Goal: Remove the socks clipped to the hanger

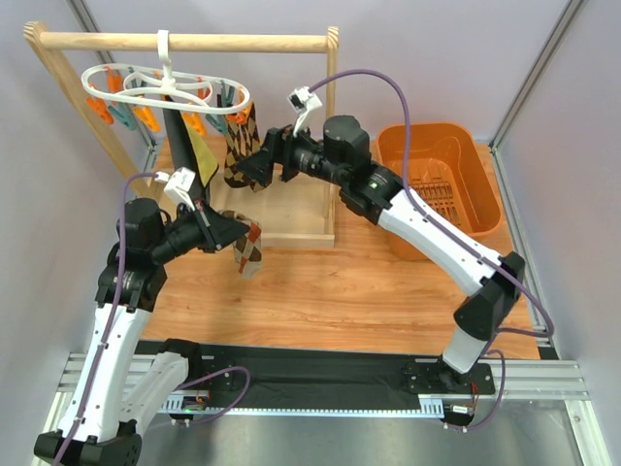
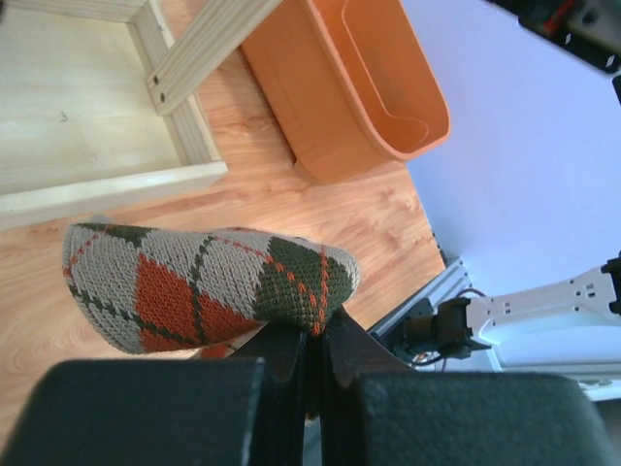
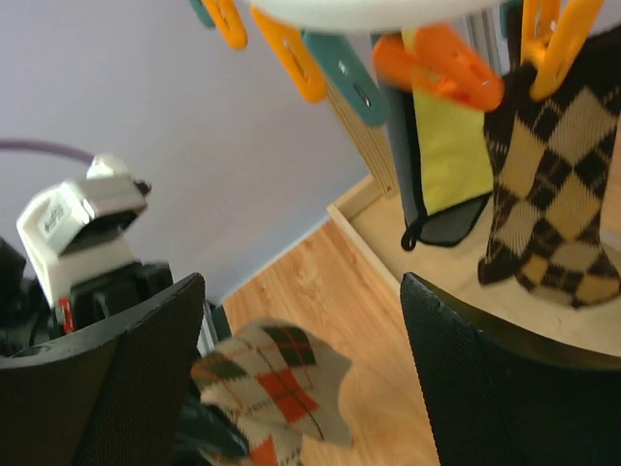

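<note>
- Surface: wood-grain table in warm orange-brown planks. A black mat lies along its near edge, and metal rails run under the arm bases
- Room: plain pale lavender-grey walls close the table in at the back and on both sides
- Far left: a wooden rail frame stands on a shallow tray of pale wood
- Far right: an orange basket sits on the table, just beside the tray
- Hanger: a white openwork ring hooked over the frame's top rail, with orange and teal clips dangling beneath
- Clipped to it: a tan-and-black argyle sock under an orange clip, and a black-and-yellow sock just beside it. Both hang down over the tray
- Left gripper: jaws pressed together on a grey-and-orange argyle sock, pinched near its upper end
- That sock is well apart from the hanger, held in the air over bare table just in front of the tray's front edge
- Right gripper: jaws spread wide, holding nothing
- In the top view the right gripper is raised near the hanger, just beside the tan-and-black argyle sock. Whether it touches the fabric cannot be told
</note>
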Robot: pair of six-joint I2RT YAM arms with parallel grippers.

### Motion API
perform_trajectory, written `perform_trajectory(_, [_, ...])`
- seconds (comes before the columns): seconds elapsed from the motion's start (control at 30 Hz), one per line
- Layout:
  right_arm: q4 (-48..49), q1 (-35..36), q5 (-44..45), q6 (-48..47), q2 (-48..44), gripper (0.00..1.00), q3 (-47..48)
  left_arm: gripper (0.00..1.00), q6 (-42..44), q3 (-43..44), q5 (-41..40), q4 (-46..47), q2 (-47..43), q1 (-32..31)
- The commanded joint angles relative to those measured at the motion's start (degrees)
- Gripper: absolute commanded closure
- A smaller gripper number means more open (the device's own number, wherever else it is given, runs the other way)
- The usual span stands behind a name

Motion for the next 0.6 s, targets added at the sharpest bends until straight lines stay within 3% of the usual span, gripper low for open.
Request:
perform_trajectory(0.0, [-2.3, -0.3, -4.4, -5.9, -9.8, 0.16, -6.1, 1.0, 0.6, 2.9, 3.0, -2.6, -0.3, -0.1])
perform_trajectory(0.17, [-1.4, -0.1, -14.5, -14.5, -19.1, 0.15, -23.6, 1.0, -0.7, 4.1, 12.1, 1.9, 0.2, -0.1])
perform_trajectory(0.2, [-0.8, 0.0, -15.5, -15.4, -20.7, 0.15, -25.1, 1.0, -2.8, 3.8, 16.5, 5.8, 0.8, -0.1])
perform_trajectory(0.33, [2.4, 1.1, -22.9, -15.5, -21.6, 0.15, -30.3, 1.0, -12.6, 0.1, 22.1, 19.2, 1.0, -0.1])
perform_trajectory(0.47, [3.8, 3.6, -20.2, -15.8, -20.5, 0.19, -32.6, 1.0, -19.6, -1.9, 23.2, 28.0, 1.3, -0.9])
perform_trajectory(0.5, [4.3, 3.7, -20.0, -15.6, -20.4, 0.24, -33.0, 1.0, -20.3, -2.0, 23.2, 28.3, 1.4, -1.2])
perform_trajectory(0.53, [4.7, 3.8, -19.6, -14.5, -20.2, 0.47, -33.2, 1.0, -21.0, -2.3, 22.9, 28.3, 1.6, -1.4])
perform_trajectory(0.57, [5.1, 3.7, -19.0, -14.1, -20.4, 0.61, -33.7, 1.0, -21.1, -2.3, 22.5, 28.4, 2.0, -1.8])
